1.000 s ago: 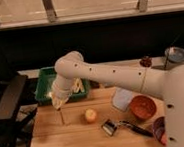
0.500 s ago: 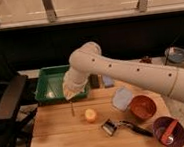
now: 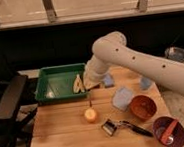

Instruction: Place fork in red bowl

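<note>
My gripper (image 3: 86,85) hangs at the end of the white arm, at the right edge of the green bin (image 3: 49,73). It is shut on the slim metal fork (image 3: 89,99), which points straight down above the wooden table (image 3: 58,137). The fork's tip is just above a small yellow-orange fruit (image 3: 90,115). The red bowl (image 3: 142,107), orange-red with a darker inside, stands on the table to the right of the gripper and lower in the view. It holds nothing that I can see.
A black-handled utensil (image 3: 123,127) lies in front of the red bowl. A dark purple bowl (image 3: 169,131) with an orange utensil is at the front right. A pale blue pad (image 3: 122,98) and small blue items (image 3: 145,83) lie behind the red bowl. A black chair (image 3: 8,101) stands at left.
The arm has carried the fork to the right and up, from the table's left side to beside the bin's right edge, above the yellow fruit.
</note>
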Tool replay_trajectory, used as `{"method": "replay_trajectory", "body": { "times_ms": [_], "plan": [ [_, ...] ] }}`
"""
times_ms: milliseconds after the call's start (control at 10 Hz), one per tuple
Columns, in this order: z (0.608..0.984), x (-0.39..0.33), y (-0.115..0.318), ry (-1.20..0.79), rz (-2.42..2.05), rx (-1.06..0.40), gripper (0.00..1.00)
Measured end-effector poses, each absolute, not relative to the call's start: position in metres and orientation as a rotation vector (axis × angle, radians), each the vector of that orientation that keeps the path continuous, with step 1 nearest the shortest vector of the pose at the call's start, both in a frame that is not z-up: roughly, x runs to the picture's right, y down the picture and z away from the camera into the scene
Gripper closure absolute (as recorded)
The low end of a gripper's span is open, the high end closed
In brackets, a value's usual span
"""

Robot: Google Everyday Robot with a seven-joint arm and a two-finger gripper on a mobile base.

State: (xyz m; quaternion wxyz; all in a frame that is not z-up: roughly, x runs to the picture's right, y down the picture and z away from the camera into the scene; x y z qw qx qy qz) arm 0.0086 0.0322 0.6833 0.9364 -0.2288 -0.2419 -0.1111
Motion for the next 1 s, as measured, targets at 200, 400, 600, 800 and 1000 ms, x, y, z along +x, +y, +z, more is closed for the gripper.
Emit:
{"method": "replay_trajectory", "body": {
  "times_ms": [200, 400, 600, 800, 1000],
  "plan": [
    [0.687, 0.045, 0.03, -0.486, -0.154, -0.471, 1.0],
    [0.688, 0.042, 0.03, -0.489, -0.158, -0.472, 1.0],
    [0.688, 0.043, 0.03, -0.489, -0.157, -0.473, 1.0],
    [0.688, 0.044, 0.03, -0.488, -0.153, -0.472, 1.0],
    [0.69, 0.046, 0.027, -0.471, -0.135, -0.465, 1.0]
  ]
}}
